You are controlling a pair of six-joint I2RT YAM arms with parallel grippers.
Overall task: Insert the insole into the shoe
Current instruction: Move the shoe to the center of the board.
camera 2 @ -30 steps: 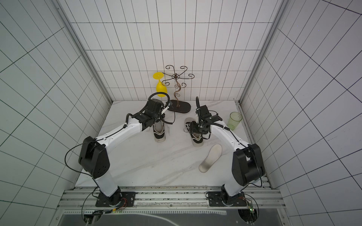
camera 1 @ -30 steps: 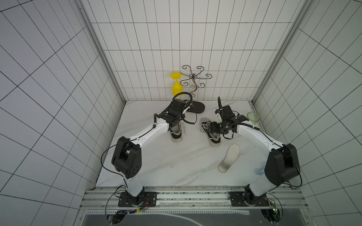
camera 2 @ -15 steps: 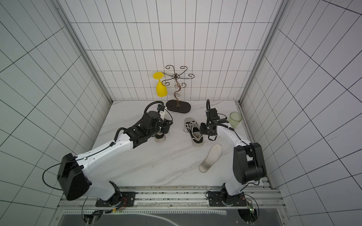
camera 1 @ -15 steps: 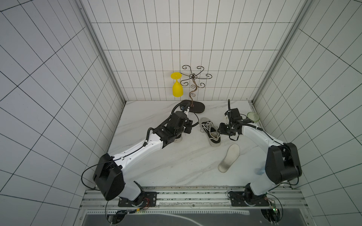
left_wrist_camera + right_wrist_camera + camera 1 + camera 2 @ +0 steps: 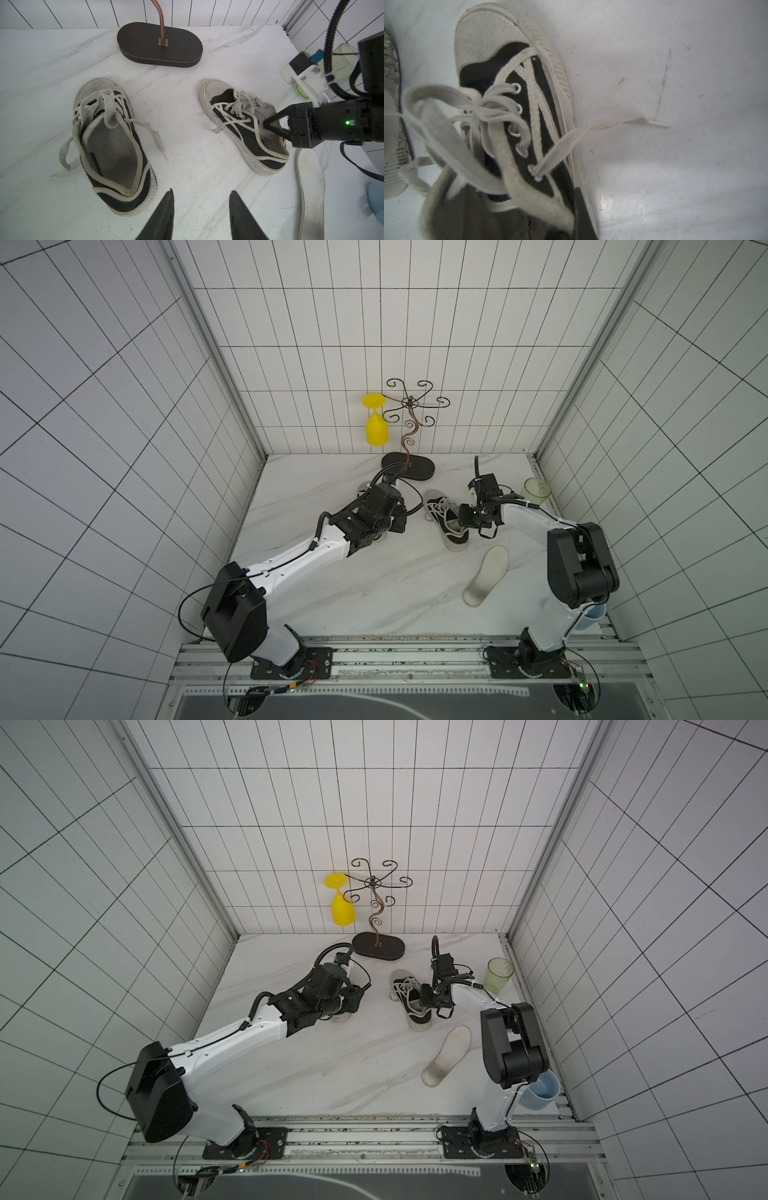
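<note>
The black-and-white canvas shoe [image 5: 444,516] [image 5: 411,996] lies mid-table, upright on its sole, laces loose. My right gripper [image 5: 266,125] is shut on the white rim at the side of its opening. In the right wrist view one dark finger [image 5: 582,212] presses the outside of the wall, and the inner finger is hidden. The white insole [image 5: 486,580] [image 5: 446,1054] lies flat on the table, nearer the front and apart from the shoe. My left gripper [image 5: 201,193] stands open over bare table, holding nothing.
A second matching shoe [image 5: 112,141] with an insole inside sits under my left wrist. A metal stand on a dark oval base [image 5: 409,466] holds a yellow glass [image 5: 376,431] at the back. A green cup [image 5: 536,491] and a blue cup [image 5: 540,1092] stand by the right wall.
My right gripper swung out to the right of the shoe, came back and shut on its rim. My left arm backed its gripper off the second shoe, towards the front.
</note>
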